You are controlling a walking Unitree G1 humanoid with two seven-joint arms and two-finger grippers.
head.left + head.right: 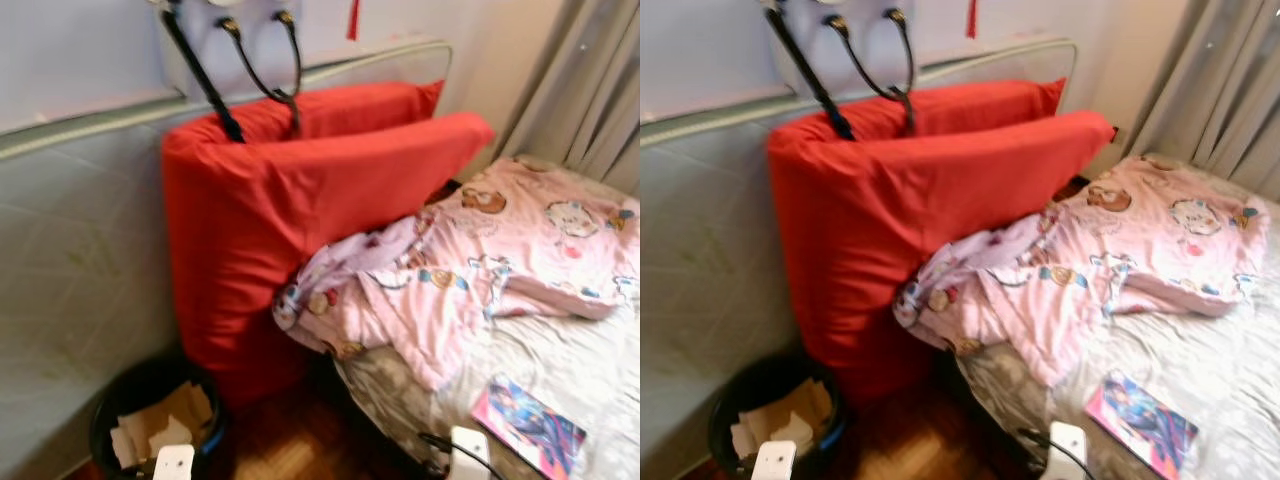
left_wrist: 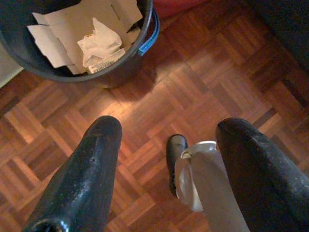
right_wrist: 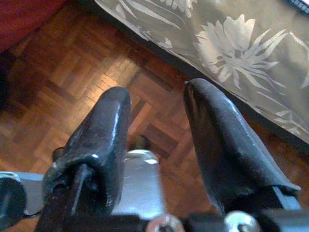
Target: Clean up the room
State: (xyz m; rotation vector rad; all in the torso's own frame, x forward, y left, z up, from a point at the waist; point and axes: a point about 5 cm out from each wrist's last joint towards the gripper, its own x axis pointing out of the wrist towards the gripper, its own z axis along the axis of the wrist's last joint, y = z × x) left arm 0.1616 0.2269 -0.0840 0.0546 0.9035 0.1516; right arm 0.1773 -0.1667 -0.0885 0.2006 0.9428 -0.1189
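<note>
1. In the head views, two red cushions (image 1: 300, 210) stand upright at 11 o'clock, leaning on the grey padded wall (image 1: 70, 250); black bag straps (image 1: 262, 62) hang above them at 12 o'clock.
2. A crumpled pink blanket (image 1: 470, 270) printed with cartoon figures spills off the bed (image 1: 560, 370) from 2 o'clock toward the centre, one corner sagging over the mattress edge beside the cushions.
3. A glossy, flat book (image 1: 528, 425) with a pink and blue cover lies on the pale sheet at 5 o'clock, apart from the blanket.
4. Grey pleated curtains (image 1: 590, 90) hang at 1 o'clock.
5. A round black bin (image 1: 105, 420) with a blue handle sits at 7 o'clock on the floor, touching the base of the front cushion; it holds flattened cardboard pieces (image 2: 72, 24) and a crumpled white wrapper (image 2: 100, 46) (the left wrist view looks straight down into it, which the head views barely manage).
6. The left wrist view also shows the warm brown parquet floor (image 2: 193, 77) in basket-weave blocks, with a sheen of light, and the robot's own foot below.
7. The left gripper (image 2: 166, 159) hangs over that floor near the bin, its fingers spread wide with nothing between them.
8. The right wrist view shows the bed's hanging skirt (image 3: 231, 53), olive cloth with pale flower prints.
9. The right gripper (image 3: 157, 145) hangs above the parquet beside the skirt, fingers well apart and holding nothing.
</note>
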